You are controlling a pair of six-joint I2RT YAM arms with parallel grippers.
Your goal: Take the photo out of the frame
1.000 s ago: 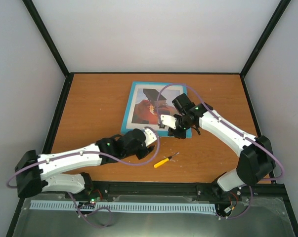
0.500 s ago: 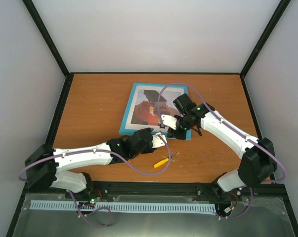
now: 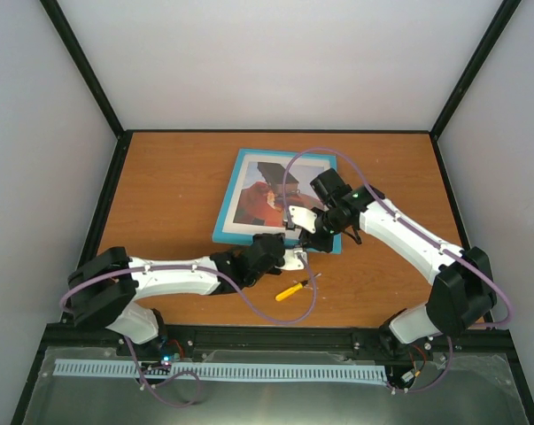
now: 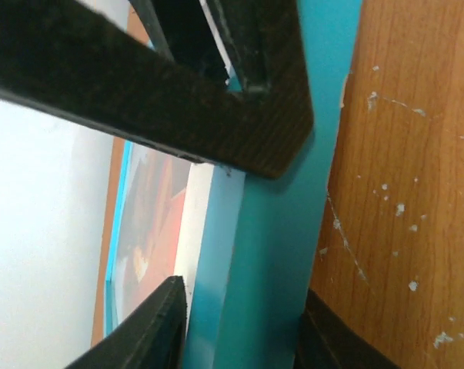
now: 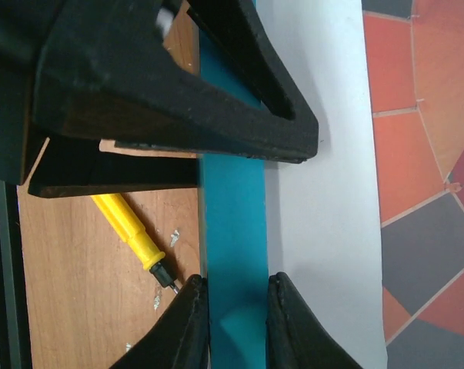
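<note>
The turquoise frame (image 3: 227,208) lies at the middle of the table with the photo (image 3: 262,199) inside a white mat. My right gripper (image 3: 295,223) is shut on the frame's near rail (image 5: 232,231), one finger outside and one on the mat (image 5: 324,231). My left gripper (image 3: 295,257) sits just below it on the same rail (image 4: 270,261), with a finger on each side, still closing. The photo's orange and grey panels show in the right wrist view (image 5: 424,154) and, blurred, in the left wrist view (image 4: 151,207).
A yellow screwdriver (image 3: 290,290) lies on the wooden table (image 3: 160,195) just near of the frame, right beside both grippers, and it shows in the right wrist view (image 5: 128,227). Black rails and grey walls bound the table.
My left arm has stretched forward and right, bringing its gripper onto the frame's near rail beside the right gripper. The right gripper has kept its hold, and the frame shifted slightly.
</note>
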